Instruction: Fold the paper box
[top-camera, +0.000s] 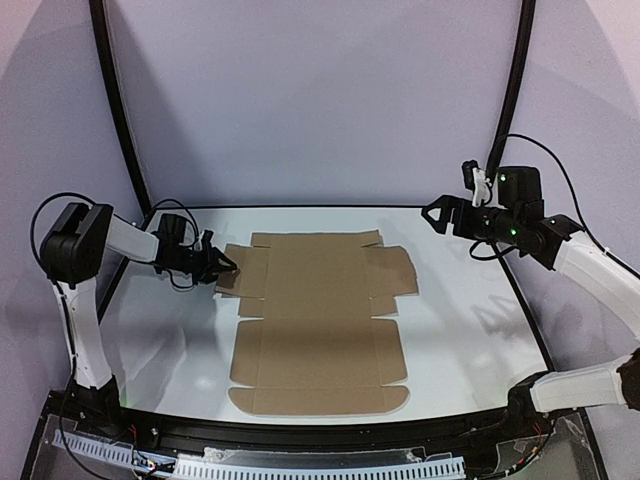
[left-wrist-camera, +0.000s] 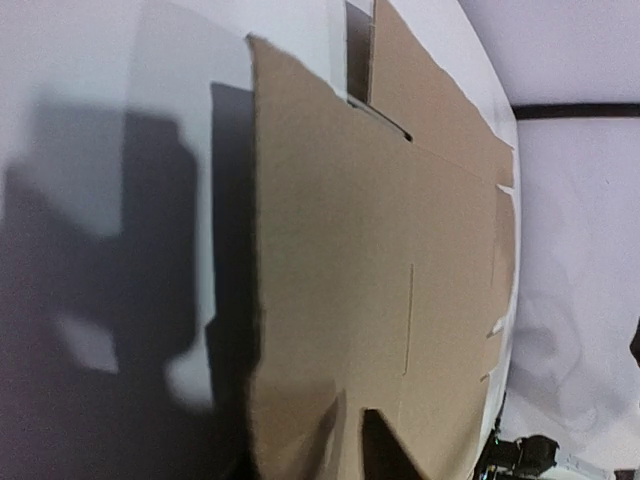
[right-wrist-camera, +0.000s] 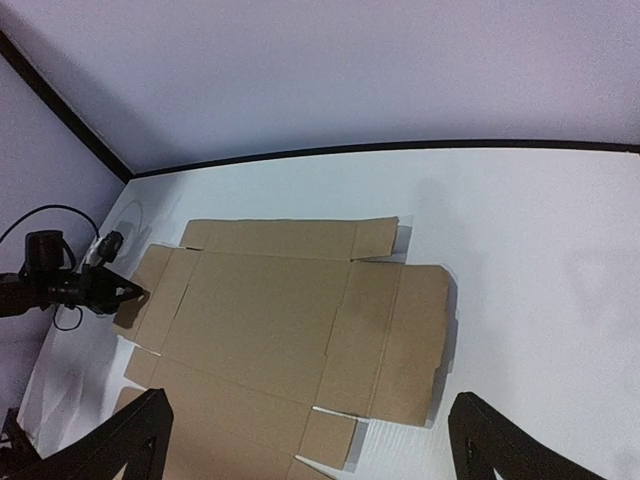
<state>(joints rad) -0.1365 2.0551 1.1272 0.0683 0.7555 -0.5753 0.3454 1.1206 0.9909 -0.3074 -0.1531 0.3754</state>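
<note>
While spread flat at the centre of the worktop (top-camera: 460, 320), the paper box (top-camera: 315, 320) is unfolded.
Left fingers (top-camera: 225, 262) pinch its 9 o'clock flap, that edge slightly raised; right fingers (right-wrist-camera: 140, 440) hang spread wide above the 3 o'clock side, well apart.

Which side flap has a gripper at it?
The left side flap of the paper box: the left gripper is at its outer edge. The right side flap has none near.
</note>
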